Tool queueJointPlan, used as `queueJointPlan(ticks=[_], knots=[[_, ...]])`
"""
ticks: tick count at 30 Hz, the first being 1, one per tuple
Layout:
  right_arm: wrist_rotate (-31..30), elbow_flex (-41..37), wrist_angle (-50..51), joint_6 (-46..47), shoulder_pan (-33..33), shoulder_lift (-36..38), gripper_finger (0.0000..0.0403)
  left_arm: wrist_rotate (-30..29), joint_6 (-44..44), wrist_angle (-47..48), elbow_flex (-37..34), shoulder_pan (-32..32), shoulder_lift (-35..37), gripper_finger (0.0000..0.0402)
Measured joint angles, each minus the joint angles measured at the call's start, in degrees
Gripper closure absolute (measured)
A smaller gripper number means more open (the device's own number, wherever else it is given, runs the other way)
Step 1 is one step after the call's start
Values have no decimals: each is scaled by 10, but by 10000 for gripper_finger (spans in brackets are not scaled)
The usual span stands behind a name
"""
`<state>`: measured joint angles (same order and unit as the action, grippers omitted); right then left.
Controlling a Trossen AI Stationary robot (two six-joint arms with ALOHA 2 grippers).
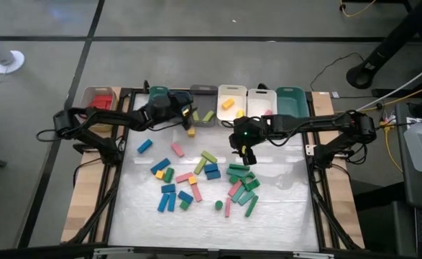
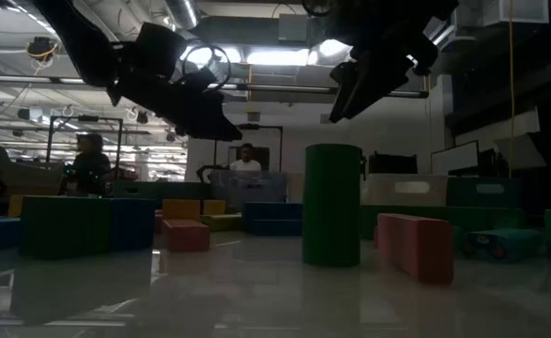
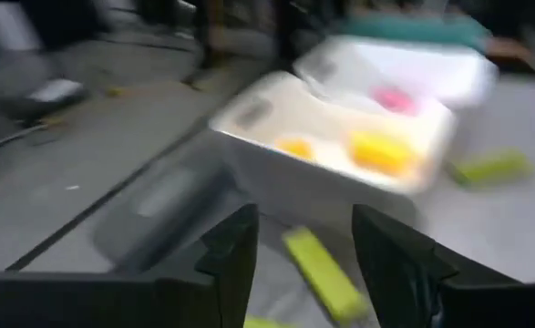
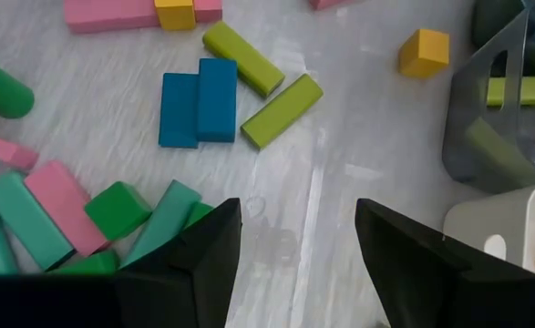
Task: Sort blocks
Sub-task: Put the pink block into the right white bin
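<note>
Many small blocks lie flat on the white mat: blue [image 1: 211,171], pink [image 1: 177,150], lime [image 1: 209,157], a green and teal cluster [image 1: 241,177] and a yellow cube [image 1: 191,132]. My left gripper [image 1: 184,114] is open and empty over the grey bin [image 1: 201,101]. Its wrist view shows the open fingers [image 3: 303,219] over a lime block [image 3: 322,273] in that bin. My right gripper [image 1: 247,155] is open and empty above the mat at the far edge of the green cluster. Its wrist view [image 4: 299,214] shows bare mat between the fingers, with green and teal blocks [image 4: 117,210] beside them.
A row of bins lines the far edge: one with red blocks [image 1: 101,99], a teal one [image 1: 158,93], a white one with yellow blocks [image 1: 231,101], a white one with a pink block [image 1: 262,101] and another teal one [image 1: 290,101]. A green cylinder [image 2: 331,205] stands upright near the front.
</note>
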<state>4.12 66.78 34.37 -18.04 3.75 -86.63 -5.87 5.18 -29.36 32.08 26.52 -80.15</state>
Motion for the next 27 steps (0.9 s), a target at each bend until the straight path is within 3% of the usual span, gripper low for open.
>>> queueJointPlan(ticks=[6,13,27], knots=[[0,0,0,0,0,0,185,133,66,210,0,-45,80,253],[0,0,0,-2,0,0,185,147,131,404,0,-96,103,253],[0,0,0,18,0,0,185,140,210,438,0,-106,33,251]])
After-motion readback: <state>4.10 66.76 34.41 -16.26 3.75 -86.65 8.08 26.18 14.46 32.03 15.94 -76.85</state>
